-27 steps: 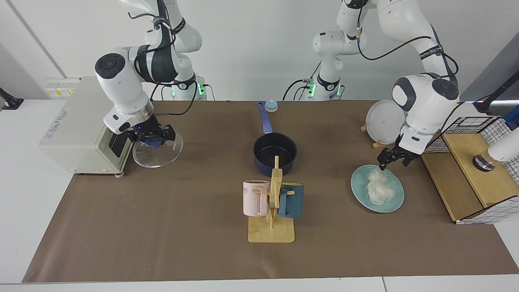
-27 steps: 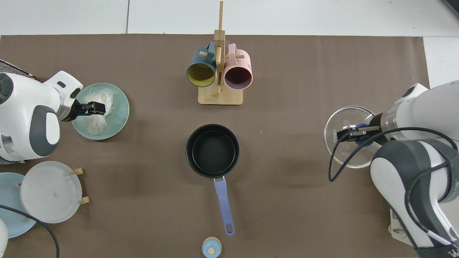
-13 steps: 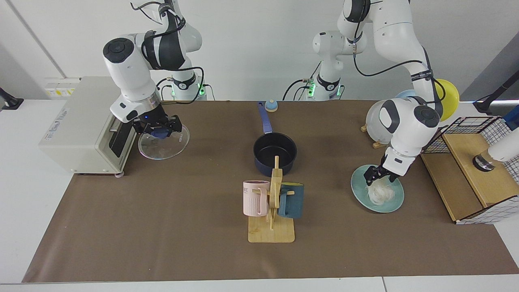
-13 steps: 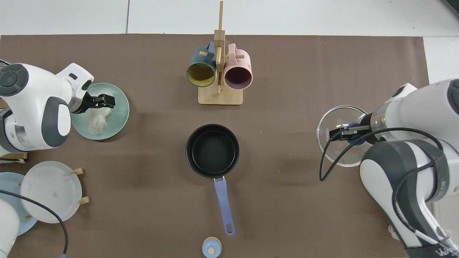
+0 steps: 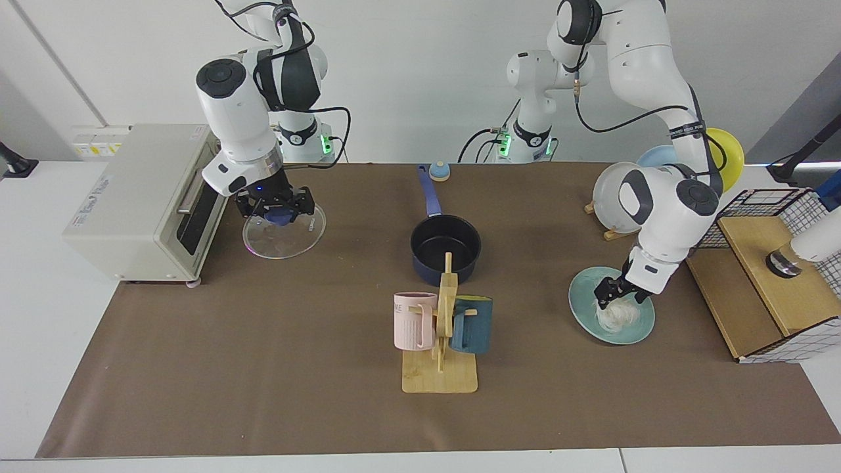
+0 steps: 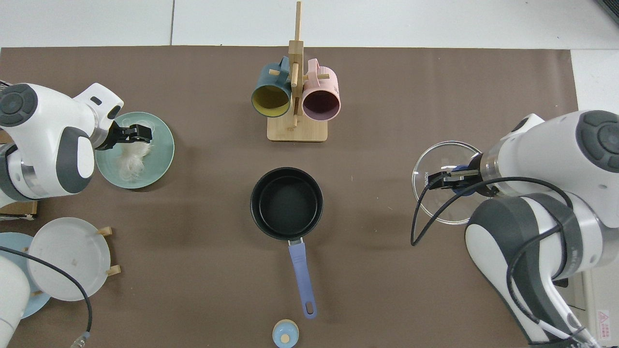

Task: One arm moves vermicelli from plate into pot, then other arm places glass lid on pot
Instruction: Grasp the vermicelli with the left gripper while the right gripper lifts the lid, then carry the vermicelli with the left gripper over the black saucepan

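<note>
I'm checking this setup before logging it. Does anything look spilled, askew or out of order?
Nothing is spilled or damaged. One oddity: the right gripper already holds the glass lid by its knob, while the pot is empty and the vermicelli remains on the plate under the left gripper.

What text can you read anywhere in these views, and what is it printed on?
"KONKA": on the glass lid, near its rim, read in the top view.
Print on the toaster oven side: too blurred to read.
Raised lettering on the pink mug: not readable.
</note>
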Robot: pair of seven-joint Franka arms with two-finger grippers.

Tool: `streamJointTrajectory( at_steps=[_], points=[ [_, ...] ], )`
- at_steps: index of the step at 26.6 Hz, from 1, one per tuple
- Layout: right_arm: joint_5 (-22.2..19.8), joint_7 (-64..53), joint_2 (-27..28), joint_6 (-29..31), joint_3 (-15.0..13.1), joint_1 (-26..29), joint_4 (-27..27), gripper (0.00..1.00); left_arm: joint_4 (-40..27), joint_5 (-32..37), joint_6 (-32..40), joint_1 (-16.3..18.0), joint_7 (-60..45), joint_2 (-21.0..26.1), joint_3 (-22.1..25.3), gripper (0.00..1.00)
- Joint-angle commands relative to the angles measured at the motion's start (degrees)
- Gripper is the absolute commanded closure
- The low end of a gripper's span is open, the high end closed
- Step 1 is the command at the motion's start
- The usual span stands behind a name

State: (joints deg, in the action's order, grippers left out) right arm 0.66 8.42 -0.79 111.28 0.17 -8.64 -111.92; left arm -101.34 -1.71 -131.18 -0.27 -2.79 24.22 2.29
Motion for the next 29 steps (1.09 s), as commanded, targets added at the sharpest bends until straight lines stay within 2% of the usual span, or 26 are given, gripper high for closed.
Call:
streamJointTrajectory(
  at_steps=[1, 5, 6, 7, 8, 9, 10, 11, 12, 16, 22, 29],
  points=[
    [0.66, 4.23, -0.17, 0.96, 0.01, -2.08, 0.39, 0.94, 1.68, 0.65, -1.27, -0.17, 0.15, 2.76, 0.08, 0.00],
    [0.66, 5.81, -0.09, 0.96, 0.01, -3.05, 0.39, 0.94, 1.68, 0.65, -2.24, 0.01, 0.33, 3.46, 0.08, 0.02],
    [0.66, 5.81, -0.09, 0.87, 0.01, -3.05, 0.39, 0.94, 1.68, 0.65, -2.33, -0.08, 0.33, 3.64, 0.17, 0.03],
    [0.66, 5.81, 0.18, 0.96, 0.01, -3.14, 0.39, 0.94, 1.68, 0.74, -2.16, -0.08, 0.41, 3.64, 0.17, 0.10],
    [0.66, 5.81, 0.18, 0.96, 0.01, -3.05, 0.39, 0.95, 1.76, 1.00, -1.54, -0.17, 0.41, 3.64, 0.17, 0.23],
    [0.66, 5.81, 0.27, 0.96, 0.01, -3.14, 0.48, 0.95, 2.11, 1.62, -0.76, -0.17, 0.50, 3.64, 0.17, 0.40],
    [0.66, 5.90, 0.27, 0.96, 0.01, -3.22, 0.57, 0.95, 2.64, 2.14, 0.12, -0.17, 0.59, 3.64, 0.17, 0.59],
    [0.66, 6.08, 0.27, 0.87, 0.01, -3.23, 0.83, 0.95, 3.16, 2.93, 1.78, -0.08, 0.76, 3.73, 0.17, 0.83],
    [0.66, 6.25, 0.35, 0.96, 0.09, -3.49, 0.92, 0.95, 3.52, 3.64, 3.28, 0.18, 1.20, 3.73, 0.08, 1.00],
    [0.92, 6.43, 0.35, 0.96, 0.10, -3.84, 0.83, 0.95, 5.10, 4.35, 8.38, -0.26, 1.47, 3.46, -0.01, 1.00],
    [1.01, 6.43, 0.53, 0.87, 0.10, -3.84, 0.74, 0.95, 10.54, 4.17, 20.24, -0.52, 0.33, 2.94, -0.79, 1.00],
    [2.42, 6.60, 0.62, 0.96, 0.10, -4.02, 0.83, 0.95, 11.61, 4.26, 22.02, -0.70, -8.19, -0.22, -3.25, 1.00]
  ],
)
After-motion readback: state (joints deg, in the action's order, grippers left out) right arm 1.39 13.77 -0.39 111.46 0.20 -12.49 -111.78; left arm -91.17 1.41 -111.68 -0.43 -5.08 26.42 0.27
